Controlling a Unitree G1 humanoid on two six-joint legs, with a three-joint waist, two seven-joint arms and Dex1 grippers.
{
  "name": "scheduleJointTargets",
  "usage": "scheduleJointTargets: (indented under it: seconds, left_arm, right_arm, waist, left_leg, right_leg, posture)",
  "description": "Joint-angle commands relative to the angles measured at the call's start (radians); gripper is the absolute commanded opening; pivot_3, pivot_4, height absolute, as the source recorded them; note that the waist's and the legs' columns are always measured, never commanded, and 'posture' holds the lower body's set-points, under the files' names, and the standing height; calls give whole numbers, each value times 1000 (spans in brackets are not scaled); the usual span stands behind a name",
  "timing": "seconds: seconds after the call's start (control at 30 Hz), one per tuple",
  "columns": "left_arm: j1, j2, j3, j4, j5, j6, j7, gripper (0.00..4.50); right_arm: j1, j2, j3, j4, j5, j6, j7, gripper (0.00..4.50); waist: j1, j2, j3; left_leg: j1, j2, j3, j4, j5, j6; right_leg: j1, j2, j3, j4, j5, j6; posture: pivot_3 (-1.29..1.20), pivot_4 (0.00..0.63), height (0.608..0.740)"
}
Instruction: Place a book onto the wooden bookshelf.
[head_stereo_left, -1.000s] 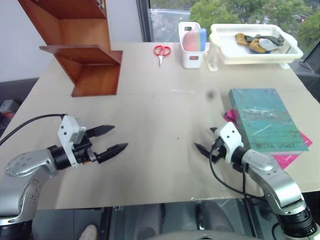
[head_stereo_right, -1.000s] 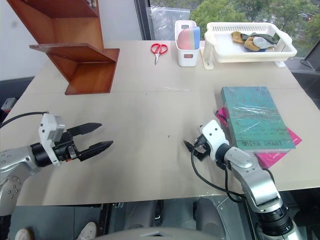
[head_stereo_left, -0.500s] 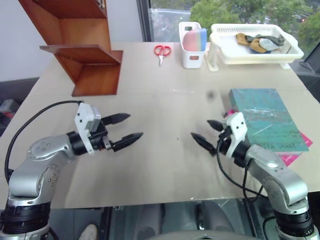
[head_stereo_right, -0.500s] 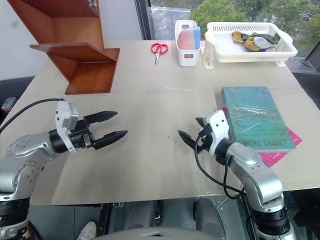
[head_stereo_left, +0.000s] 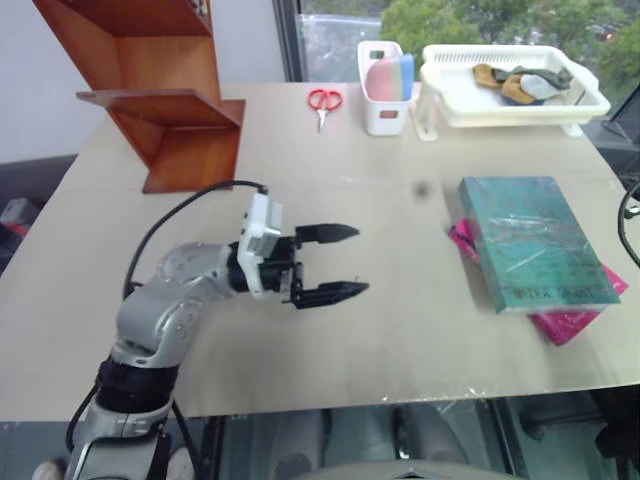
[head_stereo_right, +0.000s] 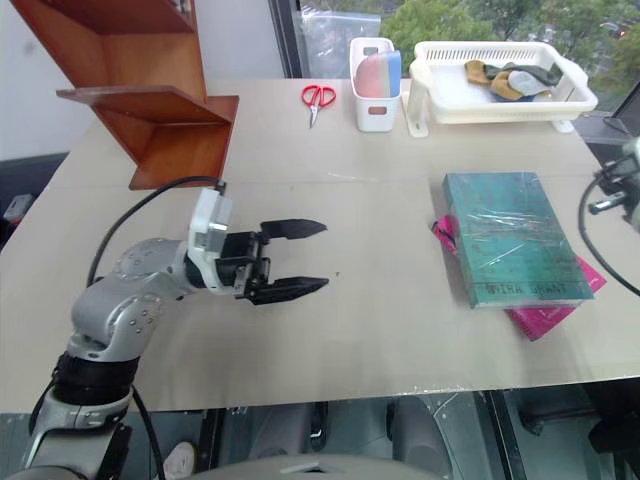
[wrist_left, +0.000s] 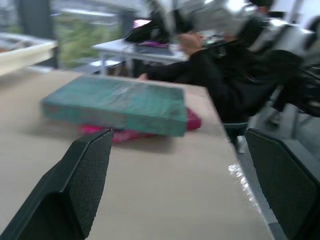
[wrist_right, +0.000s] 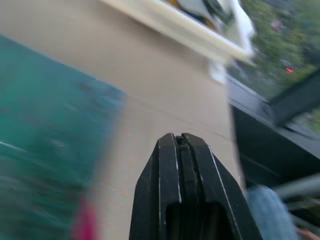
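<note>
The book (head_stereo_left: 533, 243) lies flat on the right side of the tabletop (head_stereo_left: 400, 330), resting on a thinner pink book (head_stereo_left: 570, 322) whose edges stick out beneath it toward the near right and along its left side. The wooden bookshelf (head_stereo_left: 165, 105) stands at the far left corner of the tabletop, well apart from both books, and its upper part is cut off by the frame.

From the head views, the left gripper (head_stereo_left: 338, 262) hangs over the middle of the tabletop, pointing toward the book, fingers spread wide with nothing between them. Its wrist view adds what the head views lack: the book's (wrist_left: 117, 102) thick side edge seen low across the tabletop, the pink book (wrist_left: 145, 131) peeking out below, and a dark-clothed person (wrist_left: 220, 75) seated behind, blurred.

The right gripper (wrist_right: 180, 145) appears in its own wrist view with fingers pressed together, empty, above the tabletop beside a smeared teal surface, probably the book. The white tray (head_stereo_left: 510, 95), a white holder (head_stereo_left: 385, 88) and red scissors (head_stereo_left: 323, 103) sit along the far edge.
</note>
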Motion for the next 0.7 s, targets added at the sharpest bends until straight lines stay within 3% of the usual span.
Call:
scheduleJointTargets:
  seconds: [0.03,0.27,0.7]
  left_arm:
    - [-20,0,2,10,4,-28,-32,4500]
    - [12,25,-1,-38,6,-26,-50,4500]
    - [29,53,36,-76,-4,-15,-17,4500]
  right_arm:
    - [-123,-14,110,309,-138,-252,61,65]
    - [-337,10,266,786,-320,-502,81,65]
    - [-371,138,309,891,-348,-588,351,65]
  waist:
    - [-9,2,1]
    - [-18,10,6]
    - [-21,10,6]
  left_leg:
    - [0,0,0,0,0,0]
    - [0,0,0,-1,0,0]
    - [0,0,0,0,0,0]
  right_leg:
    - [0,0,0,0,0,0]
    - [0,0,1,0,0,0]
    - [1,0,0,0,0,0]
  posture:
    - [0,150,740]
    - [0,150,740]
    - [0,150,740]
